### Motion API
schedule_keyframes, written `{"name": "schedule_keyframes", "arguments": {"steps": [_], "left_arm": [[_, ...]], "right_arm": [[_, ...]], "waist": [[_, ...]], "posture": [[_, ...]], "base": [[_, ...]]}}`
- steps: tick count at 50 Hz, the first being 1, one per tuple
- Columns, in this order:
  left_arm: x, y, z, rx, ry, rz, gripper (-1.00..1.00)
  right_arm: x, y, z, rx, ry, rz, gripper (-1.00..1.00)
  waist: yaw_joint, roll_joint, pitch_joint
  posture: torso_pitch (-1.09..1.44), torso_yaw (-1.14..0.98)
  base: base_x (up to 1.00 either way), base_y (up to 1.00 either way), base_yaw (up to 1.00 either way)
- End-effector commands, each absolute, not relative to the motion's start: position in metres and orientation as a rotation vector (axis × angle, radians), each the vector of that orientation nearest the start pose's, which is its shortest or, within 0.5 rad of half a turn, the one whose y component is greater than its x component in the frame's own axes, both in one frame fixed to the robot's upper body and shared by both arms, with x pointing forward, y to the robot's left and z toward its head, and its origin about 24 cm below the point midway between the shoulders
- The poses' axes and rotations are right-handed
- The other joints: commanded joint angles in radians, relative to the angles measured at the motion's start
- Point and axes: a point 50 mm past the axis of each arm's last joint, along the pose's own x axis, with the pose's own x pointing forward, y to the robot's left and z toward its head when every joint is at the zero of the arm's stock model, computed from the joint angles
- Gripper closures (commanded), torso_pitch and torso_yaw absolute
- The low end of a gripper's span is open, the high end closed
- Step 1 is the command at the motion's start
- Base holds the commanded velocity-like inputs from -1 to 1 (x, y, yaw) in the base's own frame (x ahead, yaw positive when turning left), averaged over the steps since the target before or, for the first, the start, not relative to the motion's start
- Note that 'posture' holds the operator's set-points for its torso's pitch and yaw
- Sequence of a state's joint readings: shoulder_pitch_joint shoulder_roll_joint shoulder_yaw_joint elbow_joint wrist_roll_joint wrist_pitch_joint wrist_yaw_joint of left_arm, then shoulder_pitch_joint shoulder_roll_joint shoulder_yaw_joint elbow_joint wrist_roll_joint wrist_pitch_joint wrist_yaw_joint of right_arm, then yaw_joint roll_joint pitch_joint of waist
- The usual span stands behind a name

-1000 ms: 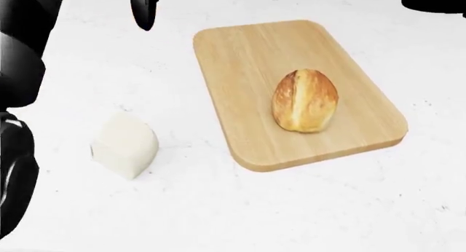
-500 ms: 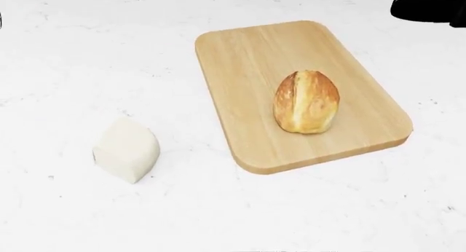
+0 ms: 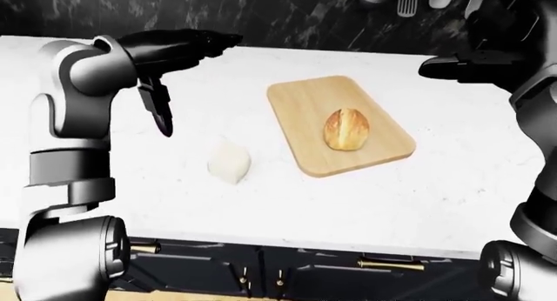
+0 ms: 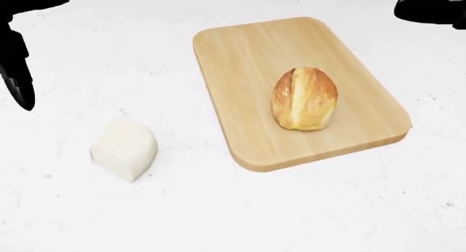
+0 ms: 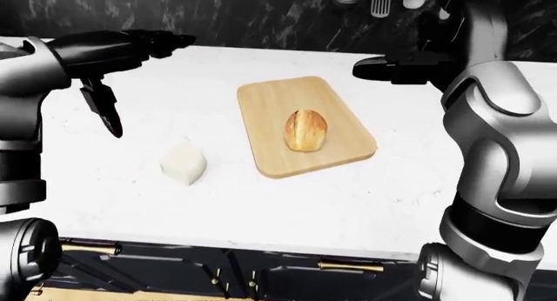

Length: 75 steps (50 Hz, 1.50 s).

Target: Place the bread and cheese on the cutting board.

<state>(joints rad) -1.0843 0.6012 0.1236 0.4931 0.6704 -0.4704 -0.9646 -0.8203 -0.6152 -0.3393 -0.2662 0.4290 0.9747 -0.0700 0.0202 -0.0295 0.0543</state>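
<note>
Cheese off the board, bread in place

Cheese (image 4: 124, 147) sits on the white desk (image 4: 291, 208), well apart from the cutting board's (image 4: 247, 61) left edge in the head view. Bread (image 4: 305, 98) rests on the board. My left fingers (image 3: 162, 116) hang spread and empty behind and to the left of the cheese; my right fingers (image 5: 383, 69) hover released beyond the board. Risk, in my judgement: a shallow pinch on the block's slanted faces could squeeze it out sideways.
</note>
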Motion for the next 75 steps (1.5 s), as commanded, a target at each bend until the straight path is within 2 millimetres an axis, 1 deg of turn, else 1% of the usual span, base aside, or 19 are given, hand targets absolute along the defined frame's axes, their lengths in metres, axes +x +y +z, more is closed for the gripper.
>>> {"name": "schedule_keyframes", "arguments": {"steps": [1, 3, 7, 13, 22, 24, 27, 31, 37, 45, 49, 55, 57, 60, 64, 67, 75], "left_arm": [[0.349, 0.188, 0.324, 1.514, -0.419, -0.512, -1.00], [0.349, 0.181, 0.322, 1.513, -0.428, -0.521, -1.00], [0.350, 0.171, 0.312, 1.536, -0.423, -0.562, -1.00], [0.338, 0.158, 0.297, 1.555, -0.412, -0.672, -1.00], [0.326, 0.159, 0.297, 1.575, -0.379, -0.747, -1.00], [0.320, 0.160, 0.297, 1.584, -0.356, -0.782, -1.00], [0.319, 0.161, 0.300, 1.604, -0.346, -0.778, -1.00], [0.313, 0.160, 0.289, 1.637, -0.339, -0.809, -1.00], [0.315, 0.156, 0.279, 1.661, -0.352, -0.788, -1.00], [0.324, 0.152, 0.277, 1.644, -0.375, -0.758, -1.00], [0.319, 0.148, 0.269, 1.638, -0.369, -0.782, -1.00], [0.318, 0.146, 0.266, 1.639, -0.374, -0.784, -1.00], [0.316, 0.144, 0.259, 1.636, -0.370, -0.796, -1.00], [0.317, 0.145, 0.254, 1.641, -0.363, -0.799, -1.00], [0.318, 0.145, 0.251, 1.640, -0.356, -0.804, -1.00], [0.314, 0.143, 0.247, 1.645, -0.348, -0.824, -1.00], [0.313, 0.137, 0.238, 1.639, -0.339, -0.852, -1.00]], "right_arm": [[0.291, -0.247, 0.324, -0.083, -0.321, -0.144, -1.00], [0.290, -0.248, 0.325, -0.082, -0.322, -0.144, -1.00], [0.290, -0.247, 0.326, -0.080, -0.324, -0.144, -1.00], [0.290, -0.248, 0.323, -0.079, -0.319, -0.144, -1.00], [0.291, -0.249, 0.322, -0.079, -0.317, -0.145, -1.00], [0.291, -0.249, 0.322, -0.077, -0.318, -0.144, -1.00], [0.291, -0.249, 0.322, -0.076, -0.316, -0.144, -1.00], [0.291, -0.248, 0.322, -0.079, -0.320, -0.145, -1.00], [0.292, -0.249, 0.319, -0.081, -0.315, -0.147, -1.00], [0.292, -0.249, 0.318, -0.085, -0.313, -0.149, -1.00], [0.292, -0.249, 0.319, -0.086, -0.313, -0.150, -1.00], [0.293, -0.249, 0.318, -0.084, -0.312, -0.149, -1.00], [0.292, -0.250, 0.317, -0.083, -0.310, -0.149, -1.00], [0.293, -0.250, 0.317, -0.079, -0.310, -0.148, -1.00], [0.294, -0.250, 0.317, -0.080, -0.308, -0.148, -1.00], [0.294, -0.250, 0.316, -0.080, -0.307, -0.149, -1.00], [0.295, -0.250, 0.314, -0.082, -0.307, -0.149, -1.00]], "waist": [[-0.001, 0.000, -0.030], [-0.001, -0.001, -0.030], [0.000, -0.003, -0.028], [-0.001, -0.004, -0.029], [0.000, -0.005, -0.028], [0.001, -0.005, -0.028], [0.002, -0.005, -0.027], [0.003, -0.006, -0.026], [0.003, -0.007, -0.028], [0.003, -0.009, -0.028], [0.003, -0.008, -0.029], [0.003, -0.008, -0.030], [0.002, -0.008, -0.029], [0.002, -0.008, -0.029], [0.003, -0.007, -0.032], [0.002, -0.008, -0.032], [0.004, -0.008, -0.032]], "posture": [[0.00, 0.00], [0.00, 0.00], [0.00, 0.00], [0.00, 0.00], [0.00, 0.00], [0.00, 0.00], [0.00, 0.00], [0.00, 0.00], [0.00, 0.00], [0.00, 0.00], [0.00, 0.00], [0.00, 0.00], [0.00, 0.00], [0.00, 0.00], [0.00, 0.00], [0.00, 0.00], [0.00, 0.00]], "base": [[0.00, 0.00, 0.00], [0.00, 0.00, 0.00], [0.00, 0.00, 0.00], [0.00, 0.00, 0.00], [0.00, 0.00, 0.00], [0.00, 0.00, 0.00], [0.00, 0.00, 0.00], [0.00, 0.00, 0.00], [0.00, 0.00, 0.00], [0.00, 0.00, 0.00], [0.00, 0.00, 0.00], [0.00, 0.00, 0.00], [0.00, 0.00, 0.00], [0.00, 0.00, 0.00], [0.00, 0.00, 0.00], [0.00, 0.00, 0.00], [0.00, 0.00, 0.00]]}}
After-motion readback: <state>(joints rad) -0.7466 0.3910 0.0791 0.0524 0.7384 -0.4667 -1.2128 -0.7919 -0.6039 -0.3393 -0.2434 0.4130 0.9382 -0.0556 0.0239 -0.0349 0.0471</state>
